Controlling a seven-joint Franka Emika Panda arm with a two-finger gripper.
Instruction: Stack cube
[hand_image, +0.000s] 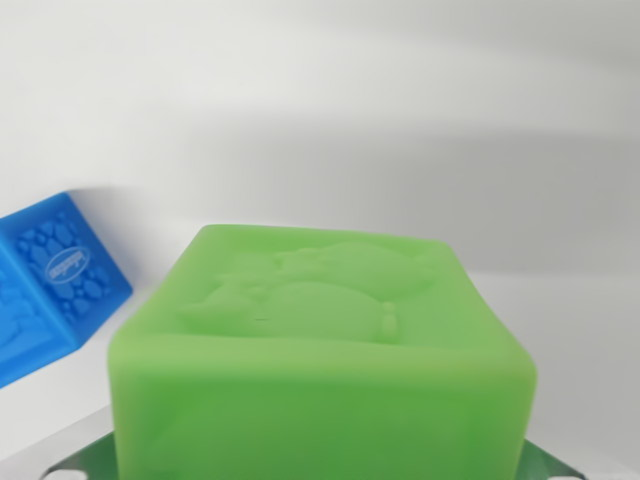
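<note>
You see the green cube (322, 350) filling the lower middle of the wrist view, very close to the camera, its bottom cut off by the frame's lower edge. Its upper face carries a raised animal relief and tilts away from you, with the near edge running roughly level across the picture. The block looks about as wide as it is deep, so you cannot pick out a long axis.

At the bottom corners, just beside the cube, slivers of metal (75, 462) show, probably parts of the gripper; the fingertips themselves are hidden, so you cannot tell how wide the claw stands or whether it grips the cube.

The blue cube (55, 290) sits at the wrist view's left, cut by the left edge, turned so one corner points toward the green block. Its faces show a pebbled pattern and a small oval label. A narrow gap separates the two.

Above and to the right, the white surface (450, 130) lies open.
</note>
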